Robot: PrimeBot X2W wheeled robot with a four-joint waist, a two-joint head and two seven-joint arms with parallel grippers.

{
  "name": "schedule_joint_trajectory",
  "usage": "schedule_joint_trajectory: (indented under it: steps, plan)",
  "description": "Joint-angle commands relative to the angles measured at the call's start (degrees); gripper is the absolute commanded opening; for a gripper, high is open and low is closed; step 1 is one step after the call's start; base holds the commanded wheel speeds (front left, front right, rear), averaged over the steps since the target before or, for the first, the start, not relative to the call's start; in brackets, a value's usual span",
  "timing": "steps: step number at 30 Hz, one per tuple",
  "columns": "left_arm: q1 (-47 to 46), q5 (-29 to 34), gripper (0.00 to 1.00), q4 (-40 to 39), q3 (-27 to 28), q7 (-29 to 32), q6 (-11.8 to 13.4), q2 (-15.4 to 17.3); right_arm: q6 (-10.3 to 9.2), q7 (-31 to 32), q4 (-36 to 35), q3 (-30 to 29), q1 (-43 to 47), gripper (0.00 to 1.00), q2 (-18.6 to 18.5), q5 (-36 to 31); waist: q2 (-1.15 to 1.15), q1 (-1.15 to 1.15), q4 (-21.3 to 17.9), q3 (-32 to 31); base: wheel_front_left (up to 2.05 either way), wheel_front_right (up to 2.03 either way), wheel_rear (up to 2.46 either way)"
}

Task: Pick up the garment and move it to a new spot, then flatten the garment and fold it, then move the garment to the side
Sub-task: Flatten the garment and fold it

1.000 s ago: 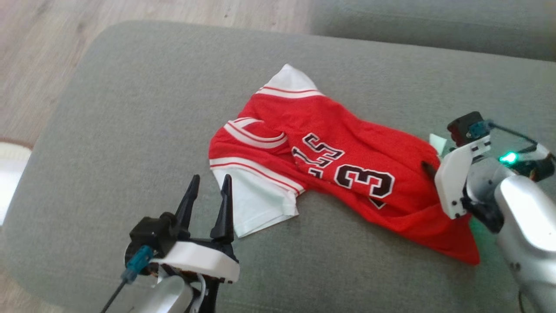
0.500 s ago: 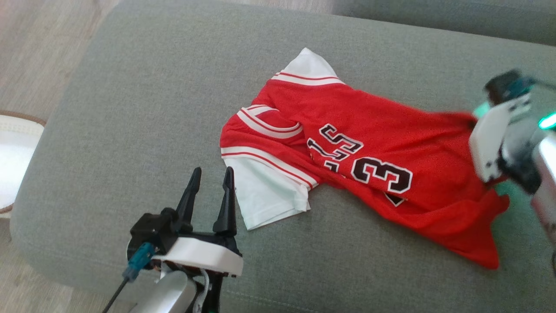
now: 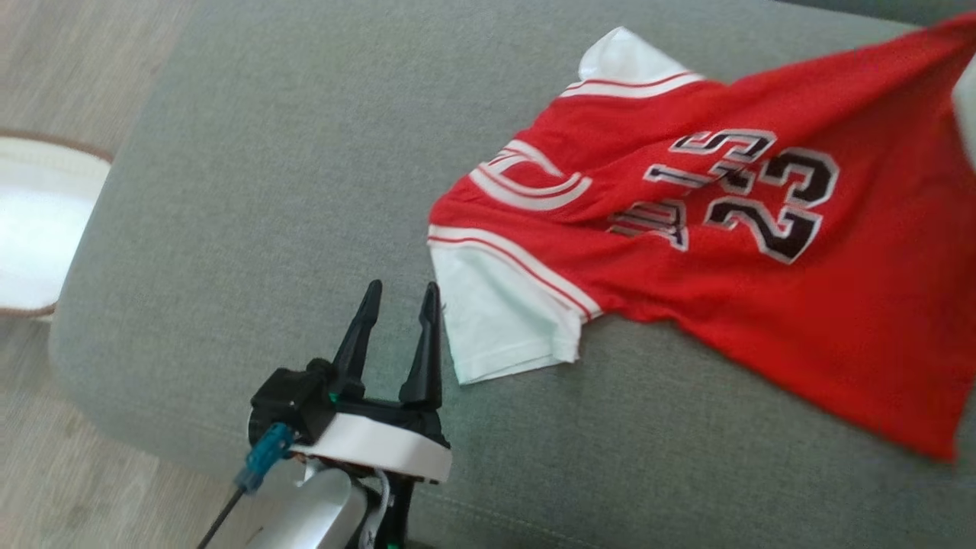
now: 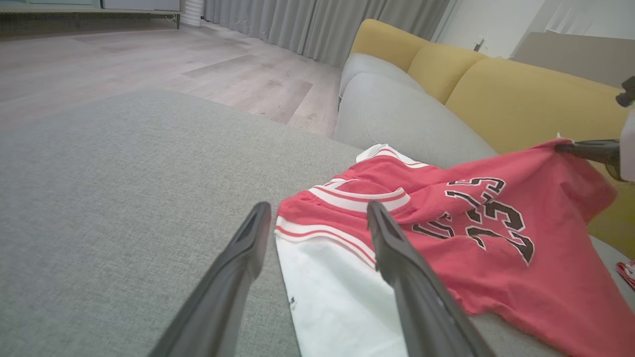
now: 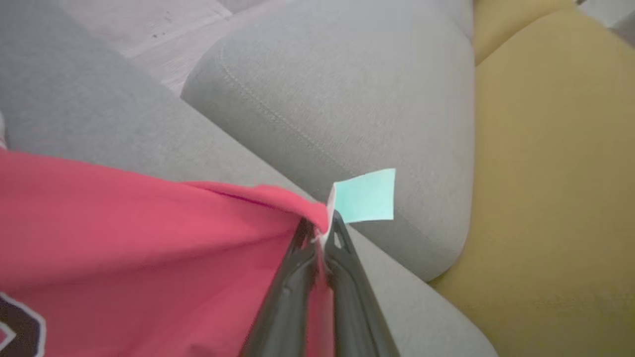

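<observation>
The garment is a red jersey with white sleeves and a black number 23, spread across the grey cushion. My right gripper is shut on the jersey's hem beside a pale tag, holding that corner raised off the cushion. In the left wrist view the right gripper's fingers pinch the lifted red edge at the far right. My left gripper stands open and holds nothing, just left of the near white sleeve. From the left wrist, the sleeve lies between and beyond its fingers.
The grey cushion's rounded front and left edges drop to a wooden floor. A white round object sits on the floor at the left. A second grey cushion and yellow backrests stand behind.
The right gripper has pulled the jersey's hem up and to the right, stretching the cloth so the full number 23 shows. The head camera has also shifted. The left gripper stays open.
</observation>
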Motion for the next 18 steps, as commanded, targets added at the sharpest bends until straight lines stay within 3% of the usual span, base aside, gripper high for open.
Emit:
schedule_joint_trajectory:
  steps: [1, 6, 7, 8, 9, 18]
  plan:
    - [-2.22, 0.90, 1.00, -1.79, 2.50, -0.71, -0.68, -0.27, 0.37, -2.57, -0.11, -1.25, -3.37, 0.00, -0.78, -3.52, 0.00, 0.00, 1.40, 1.56, 0.00, 0.00, 0.00]
    - [-2.42, 1.82, 1.00, -1.63, 2.67, -0.71, -1.30, -1.31, 0.37, -7.06, 3.00, -4.28, -5.96, 0.00, 0.31, -9.88, 0.00, 0.00, 2.11, 2.36, 0.00, 0.00, 0.00]
    - [-2.42, 2.01, 1.00, -1.51, 2.66, -0.71, -1.45, -1.55, 0.37, -8.40, 3.59, -5.28, -6.19, 0.20, 0.97, -11.07, 0.00, 0.00, 2.14, 2.38, 0.00, 0.00, 0.00]
    - [-2.41, 2.15, 1.00, -1.34, 2.65, -0.71, -1.61, -1.77, 0.37, -9.80, 4.12, -6.12, -6.25, 0.50, 1.69, -12.22, 0.00, 0.00, 2.10, 2.32, 0.00, 0.00, 0.00]
    - [-2.36, 2.27, 1.00, -1.14, 2.69, -0.71, -1.74, -1.92, 0.37, -10.87, 4.80, -7.09, -6.21, 1.00, 2.58, -13.11, 0.00, 0.00, 1.93, 2.17, 0.00, 0.00, 0.00]
    - [-1.37, 2.90, 1.00, 0.59, 4.05, -0.71, -2.62, -1.84, 0.37, -19.30, 8.89, -14.48, -2.89, 1.00, 11.16, -15.00, 0.00, 0.00, -2.54, -2.16, 0.00, 0.00, 0.00]
